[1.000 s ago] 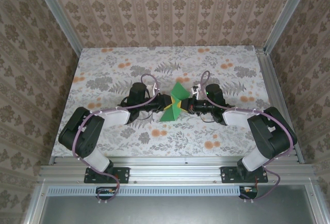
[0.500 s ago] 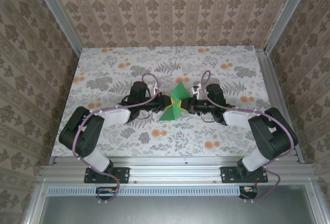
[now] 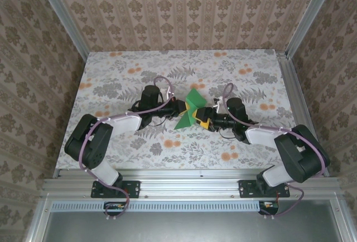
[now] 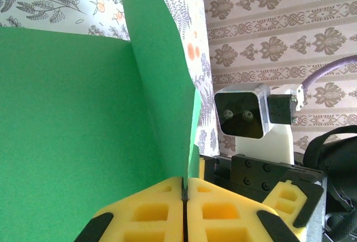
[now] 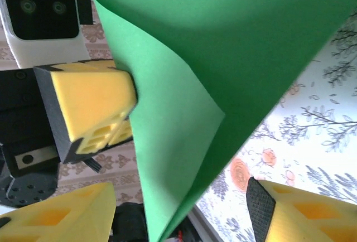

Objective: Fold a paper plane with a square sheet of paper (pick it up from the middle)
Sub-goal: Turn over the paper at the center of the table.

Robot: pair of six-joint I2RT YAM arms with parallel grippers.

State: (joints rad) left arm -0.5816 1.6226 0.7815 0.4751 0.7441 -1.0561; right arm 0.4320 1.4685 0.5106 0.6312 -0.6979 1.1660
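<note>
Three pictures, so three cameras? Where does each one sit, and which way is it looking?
Top: fixed above and behind, looking down at the table; left arm and right arm show, meeting at the green paper.
Left wrist: on the left arm, looking along its own left tool, shut on the paper.
Right wrist: on the right arm, looking past its open right tool at the paper.
Shared: both wrist views face each other across the paper.
</note>
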